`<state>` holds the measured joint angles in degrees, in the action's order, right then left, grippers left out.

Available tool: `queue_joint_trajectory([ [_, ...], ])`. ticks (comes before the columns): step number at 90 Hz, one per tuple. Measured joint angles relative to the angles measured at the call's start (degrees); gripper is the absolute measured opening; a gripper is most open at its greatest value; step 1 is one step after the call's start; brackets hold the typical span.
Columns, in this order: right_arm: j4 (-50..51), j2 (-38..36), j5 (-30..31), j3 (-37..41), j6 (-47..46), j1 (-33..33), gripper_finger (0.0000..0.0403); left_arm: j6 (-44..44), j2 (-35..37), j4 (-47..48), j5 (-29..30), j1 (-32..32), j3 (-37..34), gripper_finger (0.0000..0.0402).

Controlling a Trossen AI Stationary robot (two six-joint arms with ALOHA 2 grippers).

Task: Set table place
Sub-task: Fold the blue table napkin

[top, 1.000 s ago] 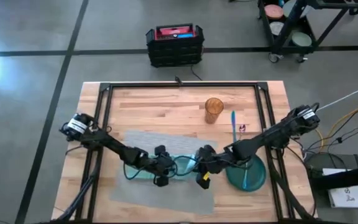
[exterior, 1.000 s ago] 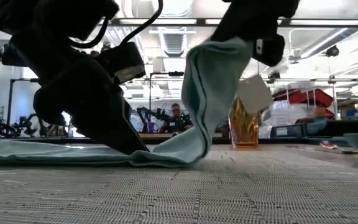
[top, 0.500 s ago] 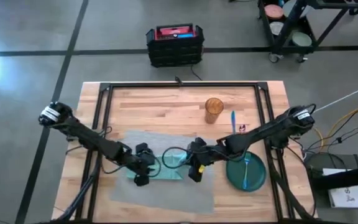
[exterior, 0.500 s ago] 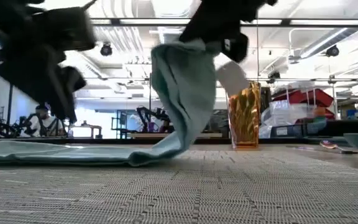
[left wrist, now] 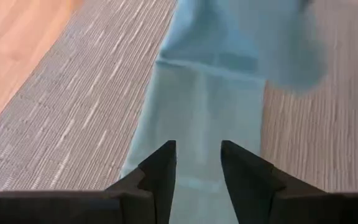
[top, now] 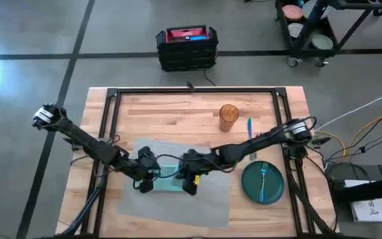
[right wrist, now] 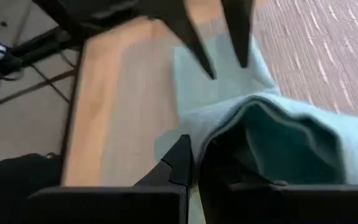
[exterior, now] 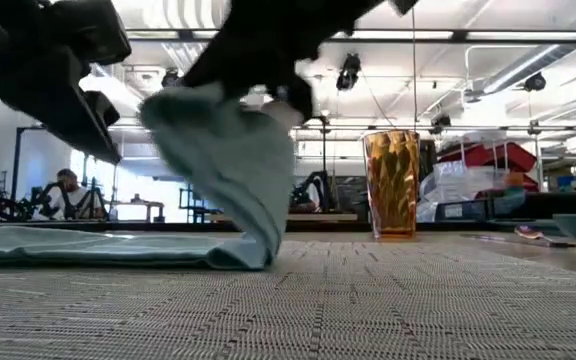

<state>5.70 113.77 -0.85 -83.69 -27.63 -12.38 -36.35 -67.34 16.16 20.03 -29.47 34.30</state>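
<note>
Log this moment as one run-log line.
right gripper: shut on napkin, folding it over | left gripper: open above napkin | napkin on placemat | plate, fork, cup: untouched

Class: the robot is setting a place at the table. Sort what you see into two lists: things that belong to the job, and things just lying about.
Part of the job:
placemat
teal napkin, gripped by the right claw
left claw, open over the napkin
green plate with a fork
amber glass
blue utensil

Just lying about:
black and red crate on the floor
cart of dishes
</note>
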Motion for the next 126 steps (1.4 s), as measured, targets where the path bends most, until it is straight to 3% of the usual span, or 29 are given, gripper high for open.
queue_joint_trajectory([
  [30, -0.62, 9.11, -3.29, -9.03, 0.21, 2.00, 0.0000, -3.38, 7.06, 12.44, 2.72, -0.52, 0.35, 0.0113],
  [78, -4.73, 19.44, -5.54, -19.02, 1.52, 2.69, 0.0000, -3.20, 10.72, 11.10, 4.95, -1.12, 0.16, 0.0113],
  [126, -4.50, 20.18, -6.70, -19.97, 2.02, 2.80, 0.0001, -3.20, 10.59, 10.64, 4.98, -1.20, 0.29, 0.0113],
])
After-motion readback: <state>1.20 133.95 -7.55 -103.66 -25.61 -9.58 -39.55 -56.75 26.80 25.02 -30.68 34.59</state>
